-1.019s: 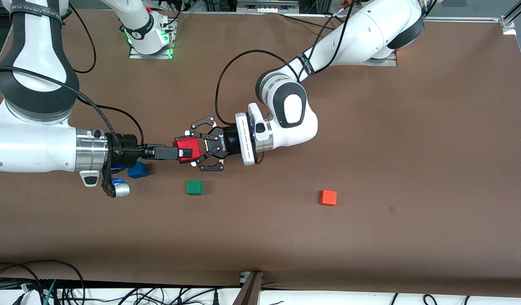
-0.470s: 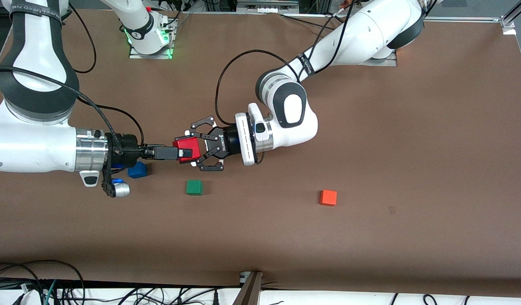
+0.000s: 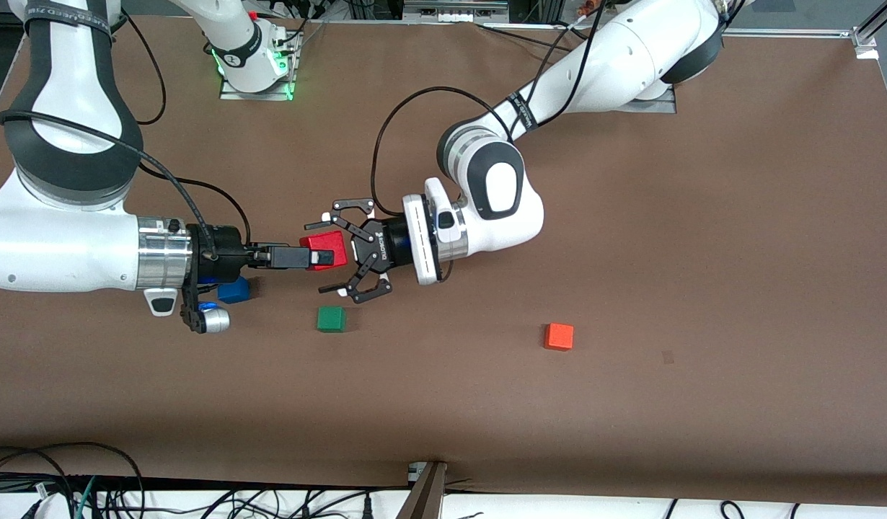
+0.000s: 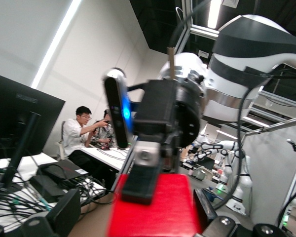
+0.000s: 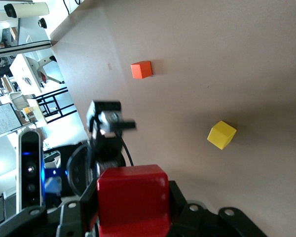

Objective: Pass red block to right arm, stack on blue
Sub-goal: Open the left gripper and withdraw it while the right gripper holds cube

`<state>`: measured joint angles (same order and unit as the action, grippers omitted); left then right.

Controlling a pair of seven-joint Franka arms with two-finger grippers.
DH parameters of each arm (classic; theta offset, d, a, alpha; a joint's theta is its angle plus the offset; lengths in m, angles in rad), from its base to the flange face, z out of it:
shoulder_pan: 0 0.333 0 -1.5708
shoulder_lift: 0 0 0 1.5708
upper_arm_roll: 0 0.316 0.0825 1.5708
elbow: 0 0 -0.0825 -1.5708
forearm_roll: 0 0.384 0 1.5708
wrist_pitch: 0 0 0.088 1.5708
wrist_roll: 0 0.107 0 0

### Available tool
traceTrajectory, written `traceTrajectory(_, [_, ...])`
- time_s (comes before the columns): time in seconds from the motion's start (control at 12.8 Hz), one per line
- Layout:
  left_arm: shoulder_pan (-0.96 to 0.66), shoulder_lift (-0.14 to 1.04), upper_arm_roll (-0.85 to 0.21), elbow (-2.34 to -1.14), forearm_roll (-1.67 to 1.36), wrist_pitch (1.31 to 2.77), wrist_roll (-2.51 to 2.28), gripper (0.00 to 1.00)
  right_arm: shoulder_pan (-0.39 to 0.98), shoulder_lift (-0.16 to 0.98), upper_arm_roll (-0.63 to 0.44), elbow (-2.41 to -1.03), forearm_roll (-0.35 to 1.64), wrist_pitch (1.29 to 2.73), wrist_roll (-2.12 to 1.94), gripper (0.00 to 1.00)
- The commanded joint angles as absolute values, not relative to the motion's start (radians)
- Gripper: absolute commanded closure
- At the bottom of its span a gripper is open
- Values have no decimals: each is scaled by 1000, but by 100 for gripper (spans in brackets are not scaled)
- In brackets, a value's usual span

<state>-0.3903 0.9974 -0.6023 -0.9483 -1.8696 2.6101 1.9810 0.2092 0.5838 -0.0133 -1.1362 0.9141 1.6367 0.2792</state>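
Observation:
The red block [image 3: 319,244] is up in the air over the table, above the green cube. My right gripper [image 3: 318,257], slim and black, is shut on it; in the right wrist view [image 5: 133,217] the red block [image 5: 133,195] sits tight between its fingers. My left gripper [image 3: 327,254], the black claw, is open, with its jaws spread wide either side of the block. In the left wrist view the red block [image 4: 163,212] shows with the right gripper's finger [image 4: 143,182] on it. The blue cube [image 3: 234,290] lies on the table under the right wrist.
A green cube [image 3: 331,318] lies nearer the front camera than the grippers. An orange cube [image 3: 559,336] lies toward the left arm's end, also seen in the right wrist view [image 5: 141,69]. A yellow cube [image 5: 222,134] shows only in the right wrist view.
My left claw has opened and let go of the red block and drawn back slightly. The right gripper keeps hold of the block.

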Motion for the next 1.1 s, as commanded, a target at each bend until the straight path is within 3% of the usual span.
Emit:
traceTrajectory(0.0, [-318,985,-601,-989,-1830,2564,2000,0,193,591,-8,-1114,910,1624,296,99])
traceTrajectory(0.55, [-117,940,-604,-1255,-1780,2265,2137,0,170,597,-15,-1115,749,1621,227,99])
traceTrajectory(1.02, [194,954,-569,-1275,-1333,2031,2054,0,178,592,-15,-1163,268,1572,8,100])
